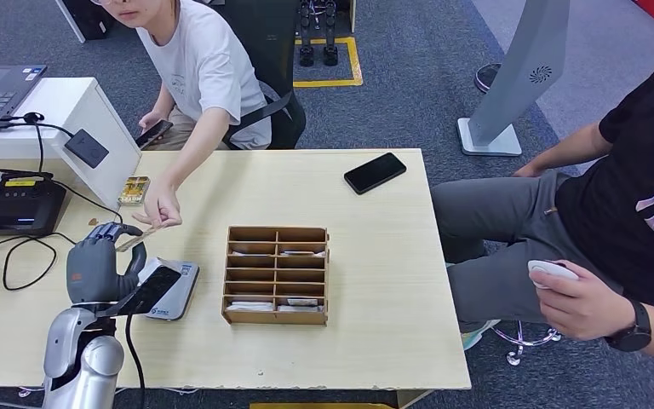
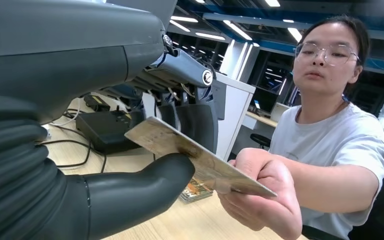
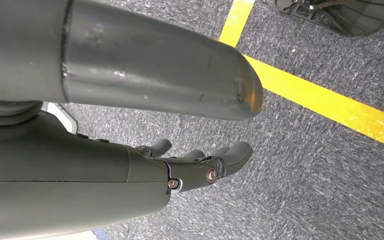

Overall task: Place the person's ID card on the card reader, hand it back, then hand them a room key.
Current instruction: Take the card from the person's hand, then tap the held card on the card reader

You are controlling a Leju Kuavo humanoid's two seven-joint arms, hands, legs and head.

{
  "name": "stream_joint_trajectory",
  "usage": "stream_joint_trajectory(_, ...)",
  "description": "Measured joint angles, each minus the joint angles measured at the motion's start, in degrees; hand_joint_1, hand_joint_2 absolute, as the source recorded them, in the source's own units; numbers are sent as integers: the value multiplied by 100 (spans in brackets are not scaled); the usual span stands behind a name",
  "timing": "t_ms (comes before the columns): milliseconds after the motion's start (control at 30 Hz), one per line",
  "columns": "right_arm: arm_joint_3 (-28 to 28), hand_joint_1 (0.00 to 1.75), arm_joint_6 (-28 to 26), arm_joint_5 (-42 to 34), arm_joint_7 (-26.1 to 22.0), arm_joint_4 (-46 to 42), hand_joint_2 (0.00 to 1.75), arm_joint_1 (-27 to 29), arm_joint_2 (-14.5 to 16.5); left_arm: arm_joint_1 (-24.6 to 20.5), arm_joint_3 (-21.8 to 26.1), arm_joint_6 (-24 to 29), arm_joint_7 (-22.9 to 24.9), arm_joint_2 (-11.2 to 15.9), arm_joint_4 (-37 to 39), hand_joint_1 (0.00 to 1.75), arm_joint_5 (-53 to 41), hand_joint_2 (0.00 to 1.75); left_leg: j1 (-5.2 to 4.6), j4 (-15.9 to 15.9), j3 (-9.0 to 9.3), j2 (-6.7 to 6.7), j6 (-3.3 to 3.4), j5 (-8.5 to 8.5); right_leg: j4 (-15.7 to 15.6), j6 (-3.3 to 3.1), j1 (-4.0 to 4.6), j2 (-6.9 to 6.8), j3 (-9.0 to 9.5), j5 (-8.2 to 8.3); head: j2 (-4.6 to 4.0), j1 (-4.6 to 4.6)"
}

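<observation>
A pale wooden counter (image 1: 375,256) stands on grey carpet marked with yellow floor tape (image 1: 353,60), a white kiosk base just beyond its far right corner. At the counter's left side the robot's left hand (image 1: 98,260) is raised above the surface, knuckles up, its thumb and darker fingers pinching the near end of the ID card (image 2: 190,160); the person's hand (image 2: 260,197), reaching in from across the counter, grips the card's far end, so both hold it at once. Just beside the left hand, on its right and partly under the forearm, lies the grey card reader (image 1: 174,290). Further right of the hand sits a wooden divided tray (image 1: 277,274) with cards lying flat in its slots, and beyond that, near the far edge, a black phone (image 1: 375,173). Bare counter lies open between the tray and the right edge, where a second seated person (image 1: 613,230) holds a white device. Left of the hand, cables run to a black box (image 1: 17,207) and a laptop on a white stand. The right hand (image 3: 205,162) hangs over the carpet, fingers loosely curled, holding nothing.
</observation>
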Motion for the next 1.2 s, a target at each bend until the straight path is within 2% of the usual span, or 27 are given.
stream_joint_trajectory(167, -3, 0, 0, 31, -1, 0, 0, 0, 1, -15, 11, 3, -11, 0, -2, 175, 44, 175, 0, 0, 0, 0, 0, 0, 0, 0, 0, 0, 0, 0, 0, 0)
stream_joint_trajectory(367, -10, 0, -3, 103, -7, 0, 0, 0, 2, -1, 72, -95, -259, -5, -40, 175, 533, 175, 0, 0, -1, 0, 0, 0, 0, 0, 0, 0, 0, 0, 0, 0)
stream_joint_trajectory(433, -38, 0, -6, 124, -5, 0, 0, 0, 3, 2, 118, -418, -315, -24, -64, 175, 934, 175, 0, 0, 0, 0, 0, 0, 0, 0, 0, 0, 0, 0, 0, 0)
stream_joint_trajectory(600, -169, 0, -7, 132, 7, 0, 0, 0, 8, 10, 174, -1796, -95, -155, -107, 175, 2455, 175, 0, 0, -1, -1, 0, 0, 0, 0, 0, -1, 1, 0, 0, 1)
stream_joint_trajectory(767, -289, 0, -3, 196, 4, 0, 0, -1, 17, 43, 203, -2370, 254, -216, -121, 175, 3420, 175, 0, 0, 0, -1, 0, 0, 0, 1, 0, -1, 1, 1, 0, 1)
stream_joint_trajectory(967, -417, 0, 2, 343, 4, 0, 0, -16, 23, 100, 246, -2345, 753, -154, 75, 175, 3541, 175, 1, 0, -1, -1, 0, 0, 0, 0, 0, -1, -1, 0, 0, -1)
stream_joint_trajectory(1200, -471, 0, 2, 390, 5, 0, 0, -32, 25, 99, 260, -2238, 822, -146, 316, 175, 3421, 175, 0, 0, -2, -1, 0, 0, 0, 1, 0, -1, -1, 0, 0, 1)
